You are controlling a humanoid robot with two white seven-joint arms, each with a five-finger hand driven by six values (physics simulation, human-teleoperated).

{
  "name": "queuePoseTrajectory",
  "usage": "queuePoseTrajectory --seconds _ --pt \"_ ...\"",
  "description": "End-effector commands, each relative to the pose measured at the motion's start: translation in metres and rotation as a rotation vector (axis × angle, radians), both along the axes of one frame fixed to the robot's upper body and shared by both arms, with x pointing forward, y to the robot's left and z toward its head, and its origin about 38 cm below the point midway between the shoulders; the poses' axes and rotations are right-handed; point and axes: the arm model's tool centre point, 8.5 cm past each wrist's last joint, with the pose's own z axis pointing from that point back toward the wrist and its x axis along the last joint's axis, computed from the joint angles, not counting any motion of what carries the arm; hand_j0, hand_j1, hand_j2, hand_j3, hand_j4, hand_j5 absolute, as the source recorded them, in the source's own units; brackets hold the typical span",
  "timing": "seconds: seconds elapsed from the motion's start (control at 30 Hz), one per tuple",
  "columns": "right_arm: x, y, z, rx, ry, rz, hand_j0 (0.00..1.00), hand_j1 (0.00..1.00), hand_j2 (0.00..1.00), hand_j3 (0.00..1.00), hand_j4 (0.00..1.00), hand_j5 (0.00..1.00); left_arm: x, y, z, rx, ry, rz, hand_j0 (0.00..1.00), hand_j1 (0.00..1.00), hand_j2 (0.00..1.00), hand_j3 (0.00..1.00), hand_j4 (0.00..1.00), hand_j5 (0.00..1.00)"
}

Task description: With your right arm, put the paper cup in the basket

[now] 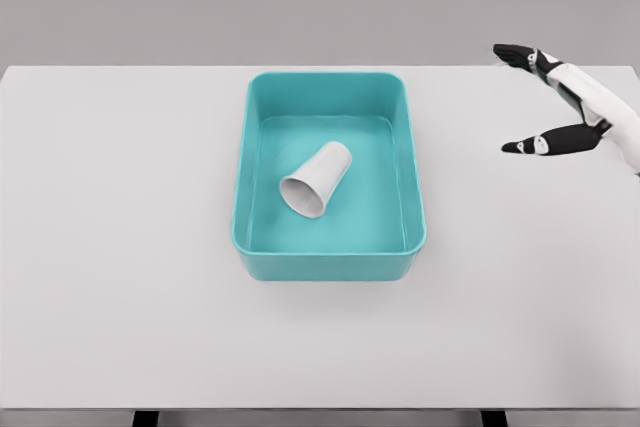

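Paper cup [317,180] on its side in teal basket [415,237] (right hand [560,97] apart)

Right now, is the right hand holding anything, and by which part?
Nothing. The right hand is open; the paper cup lies in the basket.

- My right robot hand [560,97] hangs at the frame's right edge; bare desk [120,247] lies between it and the basket [330,262].
- Only the basket's raised walls, frame centre, stand in the way; its top is unblocked.
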Motion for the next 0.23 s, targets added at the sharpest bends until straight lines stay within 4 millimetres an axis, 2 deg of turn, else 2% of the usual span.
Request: queuePoseTrajectory --seconds 0.0,0.1,0.2 --pt "0.0 -0.015 0.004 0.01 -0.005 -0.034 1.0 1.0 1.0 1.0 1.0 1.0 0.0 0.0 0.0 0.001 0.001 0.0 1.0 1.0 1.0 1.0 1.0 1.0" --pt "0.005 -0.015 -0.004 0.017 0.018 -0.049 1.0 1.0 1.0 1.0 1.0 1.0 0.0 0.0 0.0 0.0 -0.001 0.0 1.0 1.0 1.0 1.0 1.0 1.0" --pt "0.008 -0.025 -0.007 0.015 0.032 -0.077 1.0 1.0 1.0 1.0 1.0 1.0 0.0 0.0 0.0 0.001 0.001 0.0 1.0 1.0 1.0 1.0 1.0 1.0"
